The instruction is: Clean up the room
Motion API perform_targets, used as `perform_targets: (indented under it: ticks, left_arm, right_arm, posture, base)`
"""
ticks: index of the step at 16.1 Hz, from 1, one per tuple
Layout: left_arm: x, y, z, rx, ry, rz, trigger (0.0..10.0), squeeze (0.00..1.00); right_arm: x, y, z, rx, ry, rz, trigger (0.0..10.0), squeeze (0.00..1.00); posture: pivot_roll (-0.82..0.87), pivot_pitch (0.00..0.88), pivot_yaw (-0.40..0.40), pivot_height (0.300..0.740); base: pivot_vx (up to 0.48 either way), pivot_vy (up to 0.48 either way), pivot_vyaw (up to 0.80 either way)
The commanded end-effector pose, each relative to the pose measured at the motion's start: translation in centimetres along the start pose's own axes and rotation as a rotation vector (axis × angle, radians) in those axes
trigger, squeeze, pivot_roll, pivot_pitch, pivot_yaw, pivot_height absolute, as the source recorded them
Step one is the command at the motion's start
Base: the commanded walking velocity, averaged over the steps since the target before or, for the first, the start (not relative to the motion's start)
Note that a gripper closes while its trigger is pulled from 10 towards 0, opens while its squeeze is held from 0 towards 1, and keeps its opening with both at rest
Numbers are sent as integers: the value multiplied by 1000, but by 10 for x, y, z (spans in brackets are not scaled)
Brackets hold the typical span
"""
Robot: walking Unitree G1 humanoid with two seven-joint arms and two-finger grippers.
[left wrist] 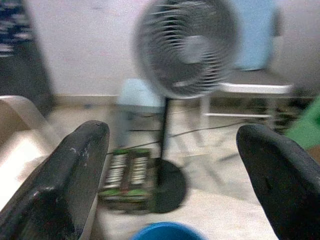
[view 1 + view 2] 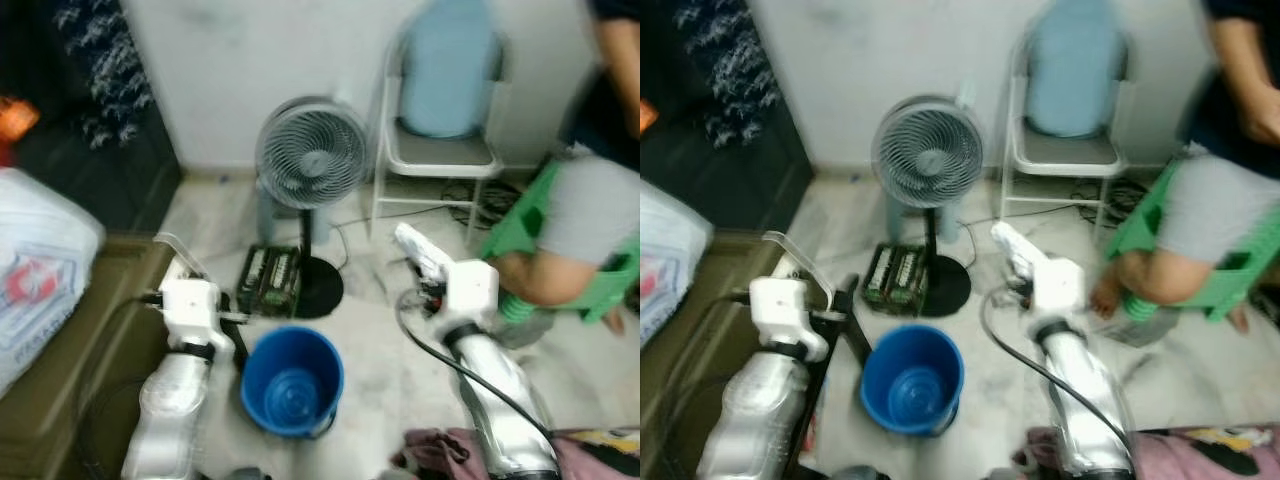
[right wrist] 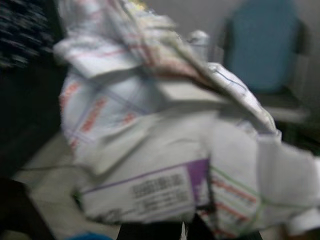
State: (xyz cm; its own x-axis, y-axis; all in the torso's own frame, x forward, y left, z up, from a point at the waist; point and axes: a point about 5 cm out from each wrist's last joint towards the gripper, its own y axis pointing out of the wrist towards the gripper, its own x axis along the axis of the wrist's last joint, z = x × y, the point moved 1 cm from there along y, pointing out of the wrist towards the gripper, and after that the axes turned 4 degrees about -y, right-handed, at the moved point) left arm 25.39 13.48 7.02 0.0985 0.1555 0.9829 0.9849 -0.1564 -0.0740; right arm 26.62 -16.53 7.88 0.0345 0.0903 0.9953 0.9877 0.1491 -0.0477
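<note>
A person (image 2: 590, 200) is sitting on a green stool (image 2: 520, 215) at the right. A fan (image 2: 311, 155) is standing by the wall, a green box (image 2: 270, 280) lying at its base. The blue bucket (image 2: 292, 380) is sitting empty between both arms. The right gripper (image 2: 415, 250) is pinching crumpled paper (image 3: 170, 145) above the floor, not yet over the bucket. The left gripper (image 1: 175, 170) is hanging spread apart, carrying nothing. Judged progress: early; disposal is pending.
</note>
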Motion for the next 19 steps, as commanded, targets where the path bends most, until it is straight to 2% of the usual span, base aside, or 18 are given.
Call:
perform_targets:
  ticks: [1, 2, 8, 15, 17, 19]
  left_arm:
    - [0, -3, 7, 20, 24, 5, 10000, 0]
    - [-1, -3, 8, 23, 31, 8, 10000, 0]
    - [-2, -6, 14, 40, 56, 12, 10000, 0]
    - [5, -4, 10, 8, 68, -15, 10000, 0]
    - [14, -7, 2, -75, 62, -54, 10000, 0]
    - [19, -11, -1, -128, 95, -66, 10000, 0]
  right_arm:
    - [5, 3, 4, 9, 13, -22, 10000, 0]
    - [5, 3, 6, 21, -13, -21, 10000, 0]
    - [4, 6, 8, 25, -9, -19, 10000, 0]
    - [-1, 6, 7, 7, -8, 1, 10000, 0]
    - [-12, 7, 3, -17, -56, 67, 10000, 0]
    - [-19, 7, 0, -53, -84, 109, 10000, 0]
  posture:
    - [-23, 35, -5, 740]
    - [-23, 35, -5, 740]
    - [-5, 36, -7, 740]
    - [-3, 36, -4, 740]
    - [2, 43, -6, 740]
    - [5, 55, 1, 740]
  base:
    - [0, 0, 0]
    - [0, 0, 0]
    - [0, 0, 800]
    - [0, 0, 0]
    - [0, 0, 0]
    - [0, 0, 0]
